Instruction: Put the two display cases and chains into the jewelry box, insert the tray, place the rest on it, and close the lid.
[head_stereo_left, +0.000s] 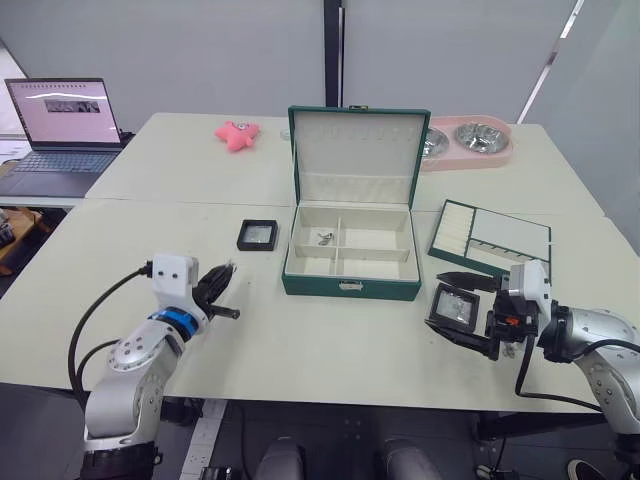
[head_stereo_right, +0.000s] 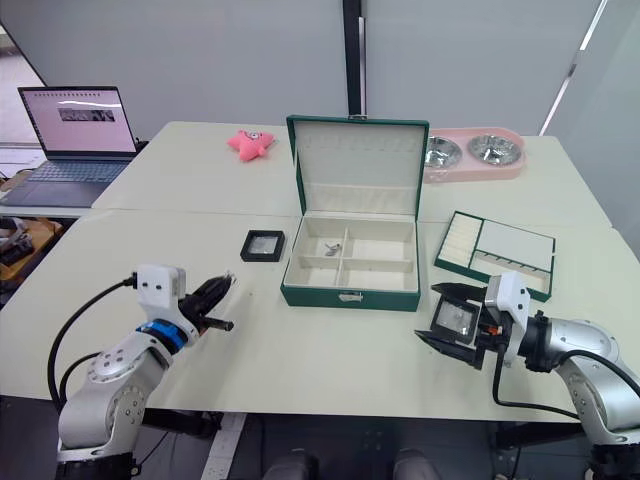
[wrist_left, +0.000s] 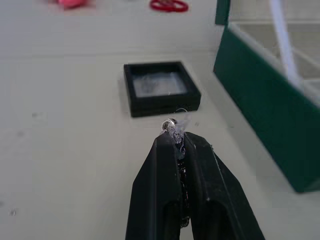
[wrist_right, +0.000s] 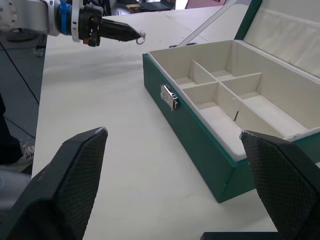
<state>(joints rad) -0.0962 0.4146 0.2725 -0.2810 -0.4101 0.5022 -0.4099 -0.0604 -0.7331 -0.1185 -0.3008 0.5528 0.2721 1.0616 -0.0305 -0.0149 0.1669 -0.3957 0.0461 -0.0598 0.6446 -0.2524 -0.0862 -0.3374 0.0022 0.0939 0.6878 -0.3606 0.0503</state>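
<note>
Both pincers hung nearest: the left pincer (wrist_left: 179, 137) pinched a chain (wrist_left: 172, 126), the right pincer (head_stereo_left: 466, 316) gaped above one display case (head_stereo_left: 455, 307). At twelve o'clock, the jewelry box (head_stereo_left: 350, 285) held one chain (head_stereo_left: 325, 238); the other case (head_stereo_left: 257, 235) and tray (head_stereo_left: 490, 237) waited on the bench (head_stereo_left: 300, 350).

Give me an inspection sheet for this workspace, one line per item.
Surface: pale table.
Job's things: jewelry box open, lid upright; one chain in a rear compartment; one display case on the table left of the box; tray right of it.
Clutter: pink toy, pink double bowl.
Grippers: left gripper shut on a chain; right gripper open above second display case.
Cables: black cable on left arm.
Surroundings: laptop, open.
</note>
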